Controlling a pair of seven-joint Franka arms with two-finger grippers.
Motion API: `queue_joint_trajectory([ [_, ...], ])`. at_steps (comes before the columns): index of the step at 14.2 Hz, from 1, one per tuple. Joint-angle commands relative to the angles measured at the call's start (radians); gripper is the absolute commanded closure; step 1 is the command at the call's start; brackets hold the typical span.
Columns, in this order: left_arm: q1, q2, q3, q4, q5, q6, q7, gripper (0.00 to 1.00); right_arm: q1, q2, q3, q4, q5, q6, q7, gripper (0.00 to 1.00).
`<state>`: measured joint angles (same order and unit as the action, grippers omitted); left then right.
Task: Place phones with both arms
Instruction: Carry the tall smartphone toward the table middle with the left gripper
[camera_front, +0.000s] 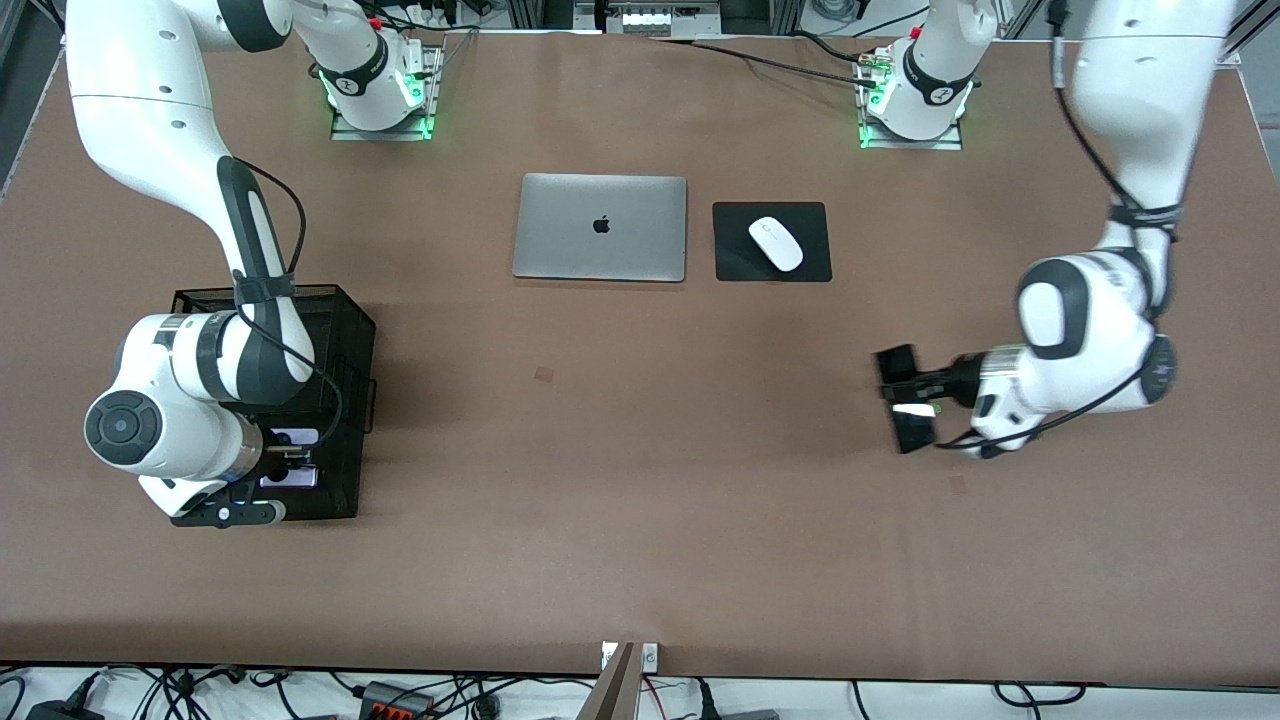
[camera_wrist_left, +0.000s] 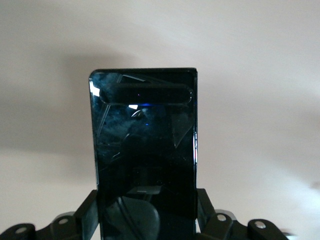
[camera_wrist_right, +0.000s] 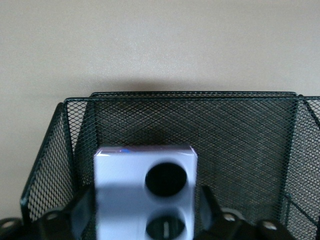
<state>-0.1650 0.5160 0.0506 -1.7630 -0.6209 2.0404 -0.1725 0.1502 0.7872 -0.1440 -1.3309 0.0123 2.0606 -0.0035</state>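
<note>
2 grippers: left (camera_front: 905, 398) jaws hold black slab (camera_wrist_left: 144, 150); right (camera_wrist_right: 145, 220) release lavender phone (camera_wrist_right: 145, 195) over basket (camera_wrist_right: 200, 120).

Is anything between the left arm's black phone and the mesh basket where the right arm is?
Nothing visible. The left gripper holds the black phone over bare table; the laptop and mouse lie farther from the camera than the way to the basket.

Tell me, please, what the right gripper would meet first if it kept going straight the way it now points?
Most likely the basket's mesh wall. The right gripper, letting go of the lavender-white phone, points into the black mesh basket, and that wall faces it. Depth is unclear, so the basket's floor might come first.
</note>
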Motion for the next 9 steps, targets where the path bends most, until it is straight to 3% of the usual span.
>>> queue_joint_trajectory([
  [1, -0.127, 0.021, 0.011, 0.106, -0.106, -0.016, -0.201, 0.8, 0.0, -0.035, 0.014, -0.001, 0.006, -0.016, 0.007, 0.0],
  [3, -0.214, 0.058, 0.014, 0.18, -0.114, 0.003, -0.283, 0.8, -0.008, -0.066, 0.014, 0.001, 0.008, -0.03, 0.005, 0.0],
  [6, -0.35, 0.107, 0.022, 0.223, -0.152, 0.182, -0.396, 0.8, -0.008, -0.137, 0.014, 0.006, 0.006, -0.069, 0.002, 0.0],
  [9, -0.441, 0.195, 0.034, 0.338, -0.177, 0.289, -0.476, 0.81, -0.008, -0.198, 0.012, 0.007, 0.005, -0.128, 0.002, 0.0],
])
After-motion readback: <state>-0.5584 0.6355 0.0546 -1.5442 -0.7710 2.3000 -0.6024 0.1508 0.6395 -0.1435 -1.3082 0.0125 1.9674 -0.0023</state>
